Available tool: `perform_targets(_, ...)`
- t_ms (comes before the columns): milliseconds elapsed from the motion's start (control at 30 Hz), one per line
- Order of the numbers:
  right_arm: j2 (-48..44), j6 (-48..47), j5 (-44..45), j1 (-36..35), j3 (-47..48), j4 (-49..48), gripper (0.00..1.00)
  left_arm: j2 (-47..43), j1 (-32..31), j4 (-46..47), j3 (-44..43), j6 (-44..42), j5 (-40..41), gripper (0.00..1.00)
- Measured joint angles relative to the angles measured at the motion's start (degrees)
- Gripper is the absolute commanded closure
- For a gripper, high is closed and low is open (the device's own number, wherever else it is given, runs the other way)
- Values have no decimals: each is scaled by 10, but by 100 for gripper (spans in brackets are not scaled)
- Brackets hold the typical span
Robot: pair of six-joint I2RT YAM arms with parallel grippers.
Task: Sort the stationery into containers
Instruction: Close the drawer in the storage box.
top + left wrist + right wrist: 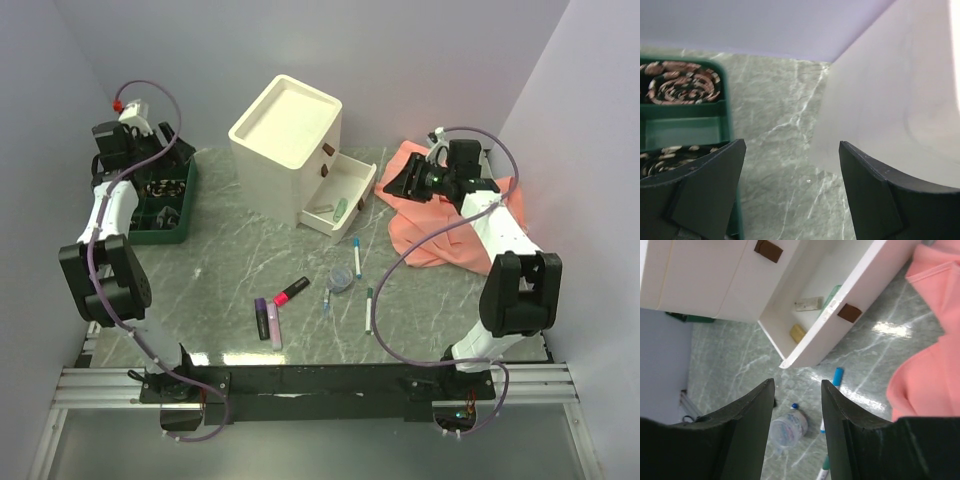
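Note:
The cream-white cabinet (285, 135) stands at the back with its lowest drawer (352, 192) pulled out; a pale green piece (340, 209) lies in it. On the table lie a purple highlighter (261, 318), a pink highlighter (274, 328), a red-and-black marker (291, 291), a clear tape roll (341, 278), a blue-capped pen (357, 255) and a green-capped pen (368, 308). My right gripper (398, 180) is open and empty, above the table right of the drawer; its view shows the drawer (860, 277), tape roll (789, 427) and blue cap (837, 377). My left gripper (160, 140) is open and empty at the far left.
A pink cloth (450, 220) lies at the right under my right arm. A green tray (165, 205) with dark patterned rolls sits at the left; it also shows in the left wrist view (685, 125), beside the cabinet wall (890, 100).

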State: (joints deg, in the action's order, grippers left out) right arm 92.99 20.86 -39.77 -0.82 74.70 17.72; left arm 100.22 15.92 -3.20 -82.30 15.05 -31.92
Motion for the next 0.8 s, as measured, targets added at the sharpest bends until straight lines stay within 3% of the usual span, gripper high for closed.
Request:
perform_targets(200,-81,-86,29,26,-6,50,48,-54,-14,-64,-1,-52,3,15)
perform_targets(233,-111,-111,31,32,-10,58,48,-81,-14,-78,15,-61,7,1)
perform_targets(433,-221,-247,56,40,-12,109,46,-221,-40,-123,102,-104,91,0)
perform_targets(600,-170,-289,94,37,-7,176,46,-228,-97,-184,104,-164,152,1)
perform_targets(800,-73,-264,117,29,-1,209,45,-191,-103,-214,104,-181,188,1)
